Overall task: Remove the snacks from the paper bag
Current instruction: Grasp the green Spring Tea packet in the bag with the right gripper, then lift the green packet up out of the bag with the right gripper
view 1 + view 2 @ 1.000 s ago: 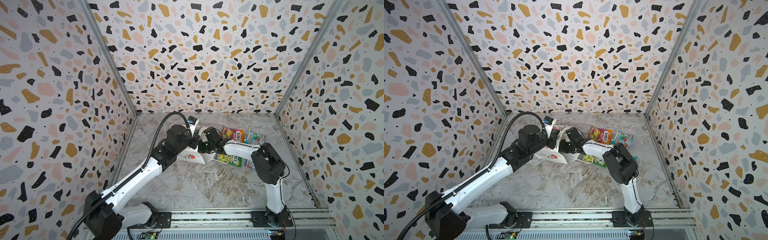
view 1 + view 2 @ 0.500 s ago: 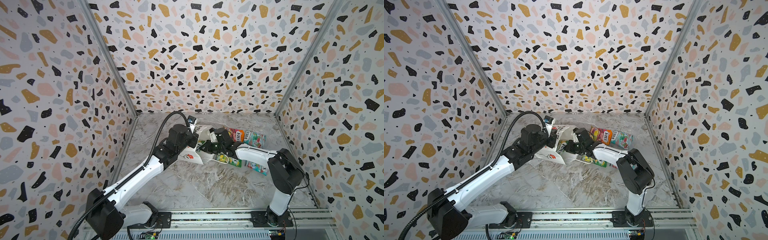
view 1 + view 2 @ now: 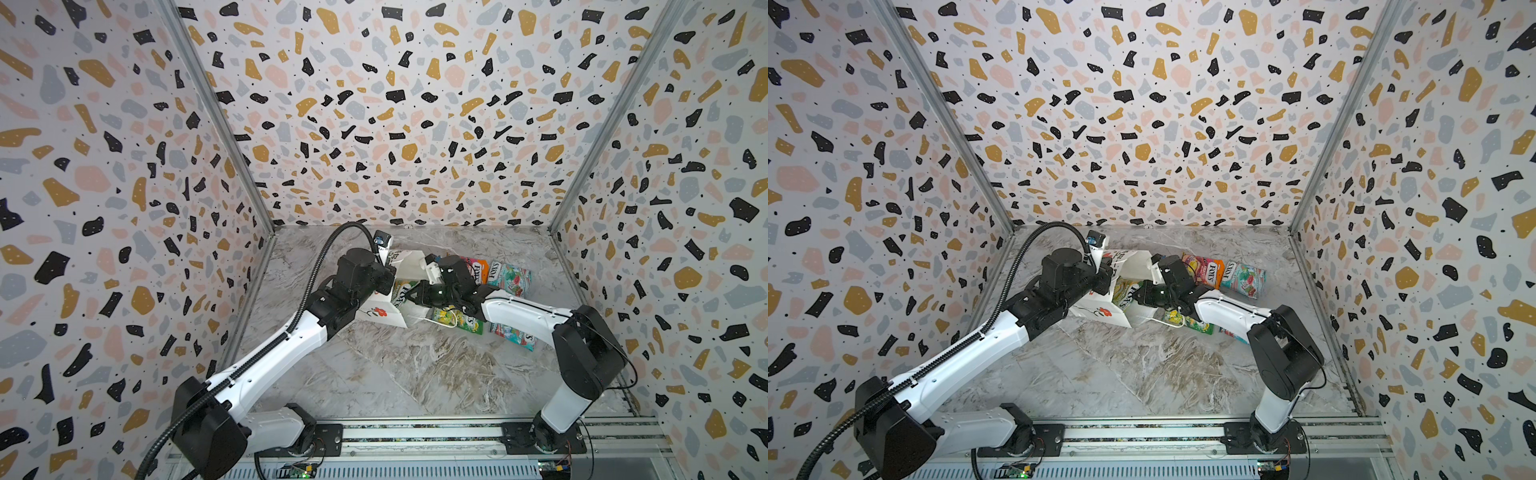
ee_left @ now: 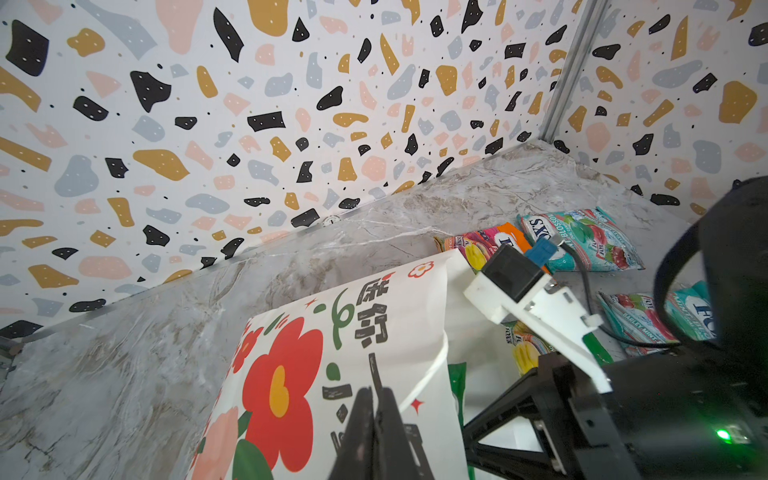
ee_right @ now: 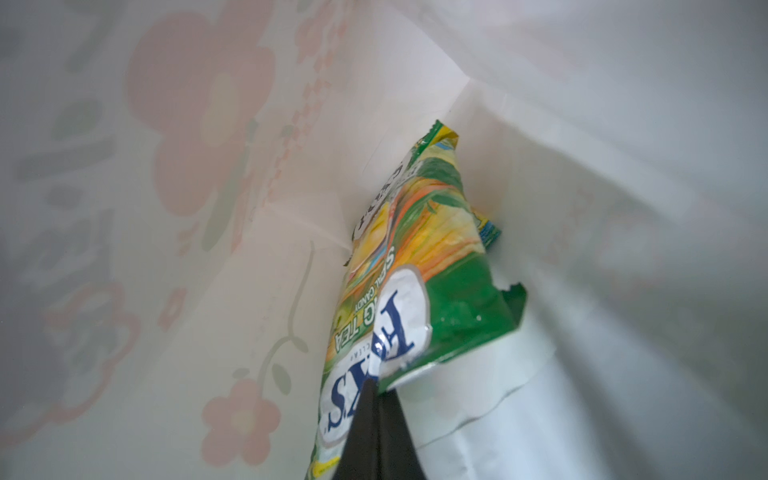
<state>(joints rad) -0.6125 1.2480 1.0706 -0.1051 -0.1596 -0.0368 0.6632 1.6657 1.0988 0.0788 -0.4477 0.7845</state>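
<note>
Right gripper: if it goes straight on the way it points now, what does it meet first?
The right gripper is shut on a green-yellow packet inside the paper bag. Pushing on, that packet would likely reach the bag's folded bottom first; depth is unclear.

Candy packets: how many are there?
5: green packet in the paper bag's mouth, in the right end effector; orange packet and teal packet farther back; second green packet and second teal packet nearer. More may hide inside.

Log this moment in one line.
left end effector: shut on paper bag | right end effector: shut on green packet inside bag
</note>
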